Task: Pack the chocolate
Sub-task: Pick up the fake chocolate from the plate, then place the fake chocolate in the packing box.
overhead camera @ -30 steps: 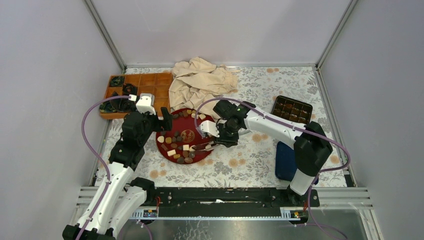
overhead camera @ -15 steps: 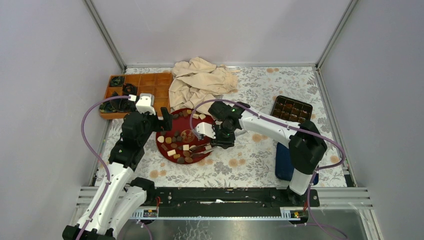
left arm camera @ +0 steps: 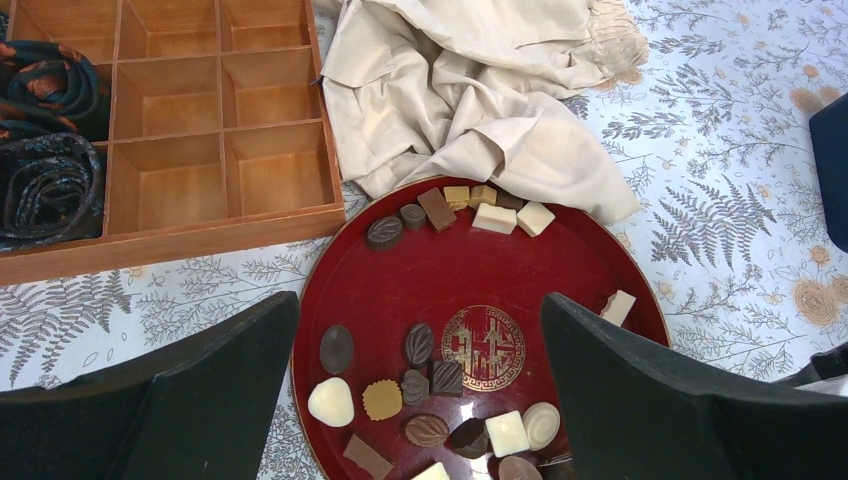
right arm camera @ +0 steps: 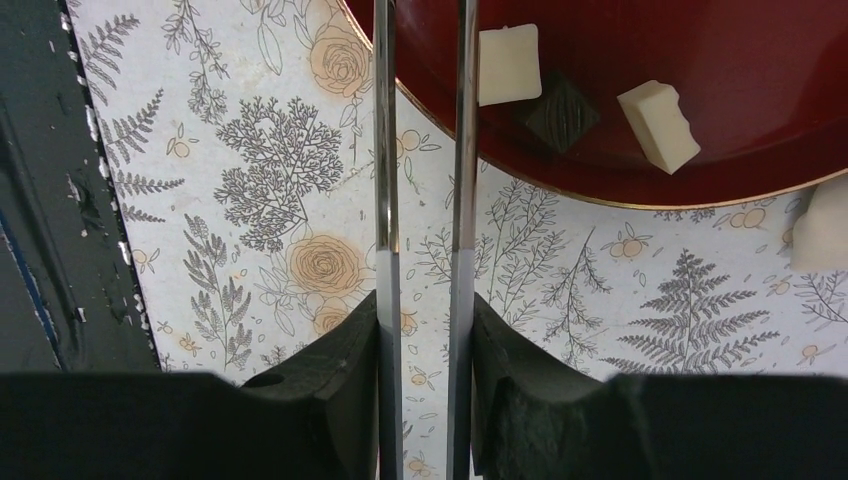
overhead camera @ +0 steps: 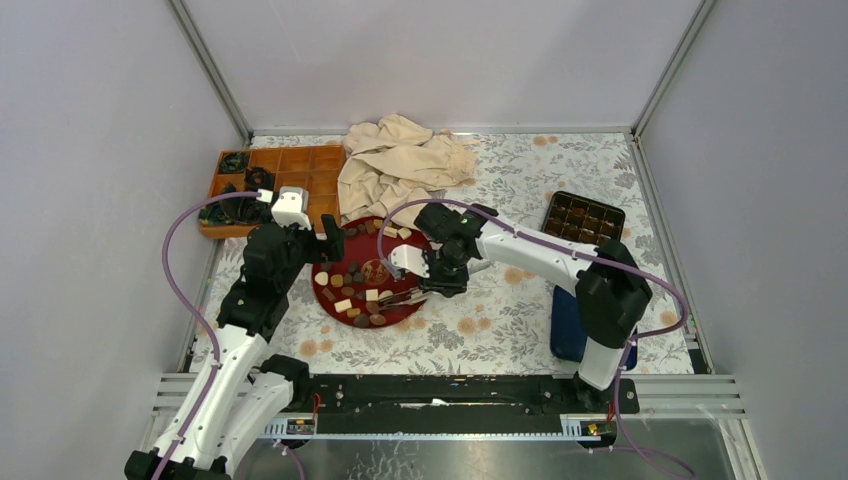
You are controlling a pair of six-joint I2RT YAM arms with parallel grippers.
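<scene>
The chocolate [overhead camera: 360, 292] lies as many small dark, light-brown and cream pieces on a round red plate [overhead camera: 322, 285]. My right gripper [overhead camera: 433, 282] is shut on a pair of metal tongs [overhead camera: 405, 296]. The tongs' tips reach in among the pieces at the plate's near right. In the right wrist view the two blades [right arm camera: 386, 150] run up from my gripper [right arm camera: 424, 310] over the plate's rim, past cream and dark pieces [right arm camera: 508, 64]; their tips are out of frame. My left gripper [left arm camera: 418, 300] hangs wide open above the plate's left half [left arm camera: 470, 250], holding nothing.
A dark compartment tray [overhead camera: 584, 219] sits at the back right, with a blue lid-like object [overhead camera: 568, 322] nearer me. A wooden divided box [overhead camera: 290, 175] with dark rolled items stands at the back left. A crumpled beige cloth [overhead camera: 400, 160] overlaps the plate's far edge.
My right arm has shifted left, carrying the tongs further in over the plate. The left arm has not moved.
</scene>
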